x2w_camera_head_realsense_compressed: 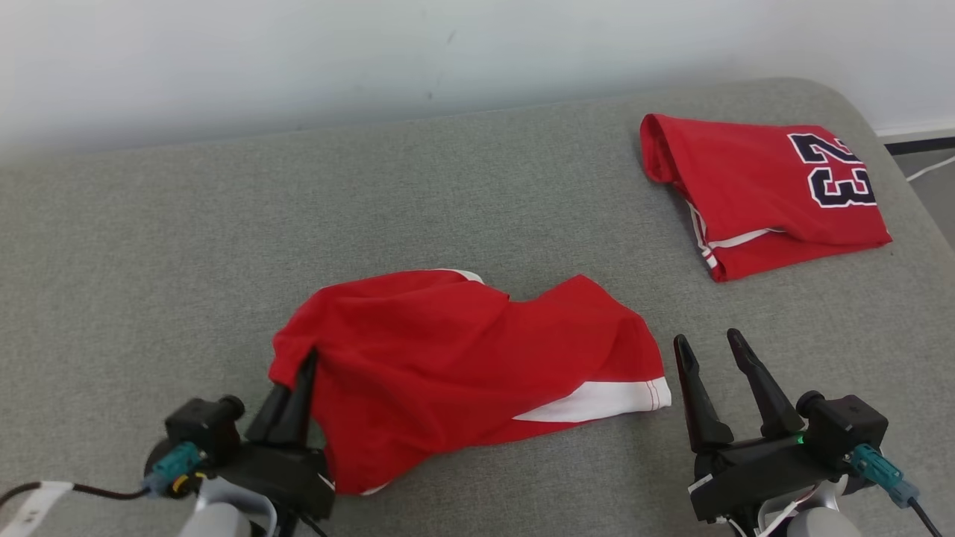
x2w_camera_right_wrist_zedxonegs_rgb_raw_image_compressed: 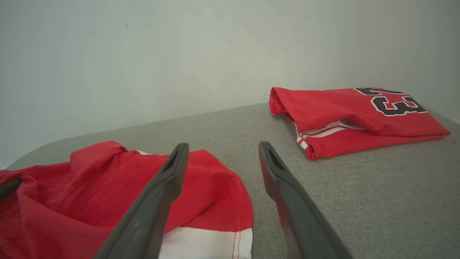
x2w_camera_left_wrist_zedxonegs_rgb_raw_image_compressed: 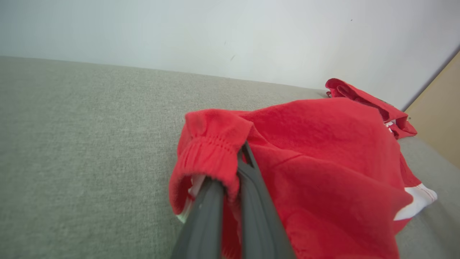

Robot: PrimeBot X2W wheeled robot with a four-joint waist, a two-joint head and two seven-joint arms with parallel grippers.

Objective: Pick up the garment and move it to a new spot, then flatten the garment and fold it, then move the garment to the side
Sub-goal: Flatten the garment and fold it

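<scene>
On the grey upholstered surface [x2w_camera_head_realsense_compressed: 477, 186], toward the robot's side, the crumpled red garment [x2w_camera_head_realsense_compressed: 462, 365] lies with a white panel at its hem. A folded red jersey [x2w_camera_head_realsense_compressed: 753, 194] numbered 23 rests well apart at the far right. The left gripper [x2w_camera_head_realsense_compressed: 302, 373] has its fingers closed on the garment's gathered band. The right gripper [x2w_camera_head_realsense_compressed: 707, 339] holds its fingers apart and empty, just beside the white hem.

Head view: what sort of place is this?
Probably an indoor room: a grey upholstered surface, maybe a bed or couch, against a plain white wall, with a folded red jersey on it.
</scene>
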